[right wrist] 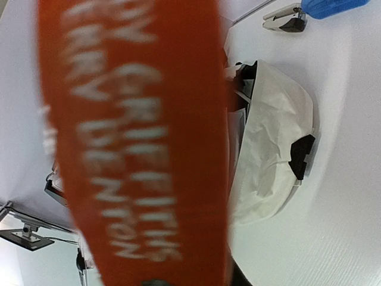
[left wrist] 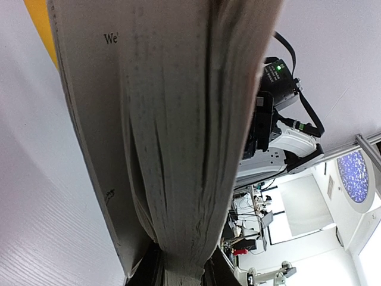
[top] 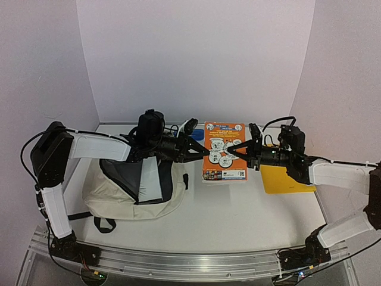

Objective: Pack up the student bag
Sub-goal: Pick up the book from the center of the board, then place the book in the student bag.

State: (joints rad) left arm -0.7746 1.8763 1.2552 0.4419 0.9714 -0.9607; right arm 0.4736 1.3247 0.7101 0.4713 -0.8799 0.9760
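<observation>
Orange covers marked the book (top: 223, 152), which hung above the surface (top: 238, 226) between the two arms, just right of the bag (top: 128, 199). The bag lay on the left of the surface, its mouth gaping toward the book and its dark lining showing. The left pincer (top: 199, 154) was nearly closed, clamped on the book's page edge. The right pincer (top: 233, 154) sat at the spine edge; we could not tell whether it gripped the spine or only stood around it.

To do this step well, we judged, one arm should carry the book and the other only steady it, since two firm grips pulling apart could bend it. The book should go in narrow edge first, tilted to match the mouth. It should also travel low enough to slip under the upper flap rather than push the soft fabric shut.

Only the top view showed both arms, the gap to the bag, and a yellow pad (top: 286, 179) under the right arm. Only the left wrist view showed the pages fanning a little above the clamp. The right wrist view, its spine lettering blurred, showed the bag's pale flank and a blue thing (right wrist: 330, 6) at the top edge.
</observation>
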